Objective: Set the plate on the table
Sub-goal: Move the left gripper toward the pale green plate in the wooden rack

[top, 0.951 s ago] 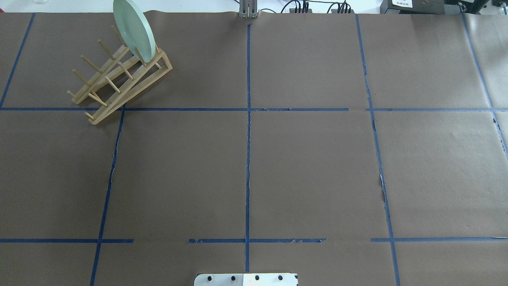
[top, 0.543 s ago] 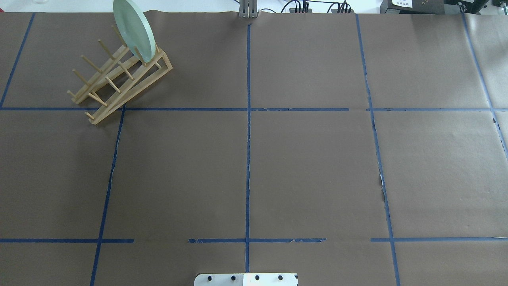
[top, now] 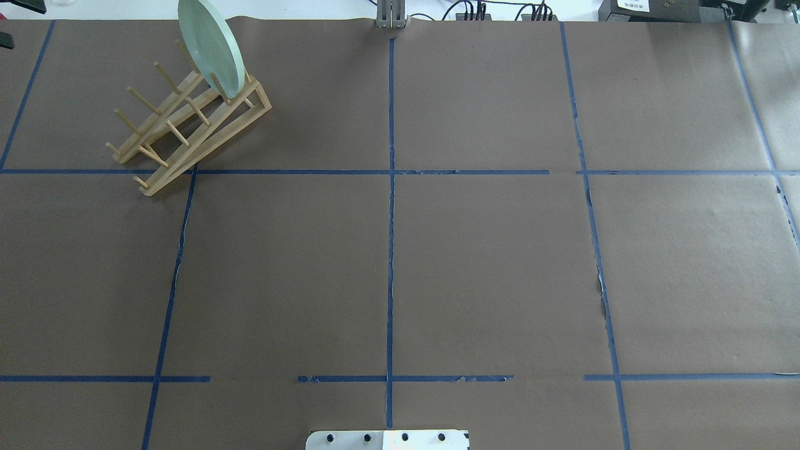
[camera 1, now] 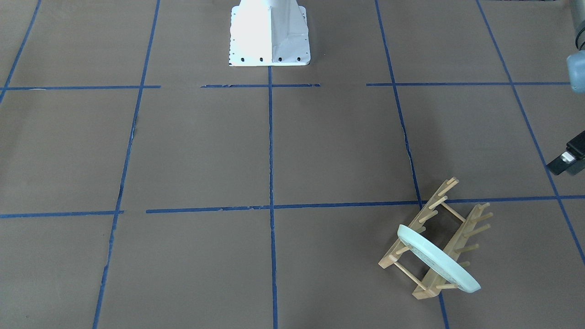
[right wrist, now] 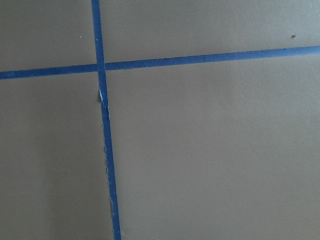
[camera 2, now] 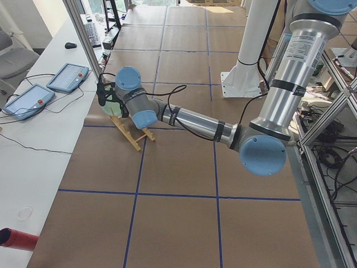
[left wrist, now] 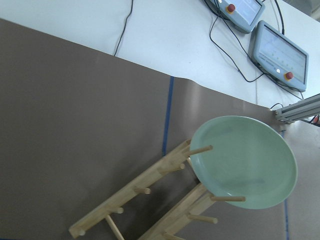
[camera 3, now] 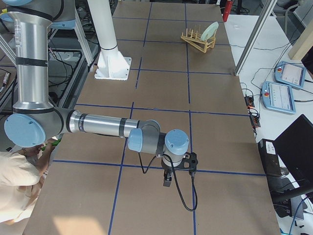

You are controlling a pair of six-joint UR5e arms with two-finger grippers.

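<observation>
Table: brown paper with a blue tape grid. Rack: wooden, pegged, in my far left corner. Plate: pale green, standing on edge between the rack's end pegs. My left pincer: near the plate; spread wide. My right pincer: over a tape crossing, well apart; likewise spread wide.
</observation>
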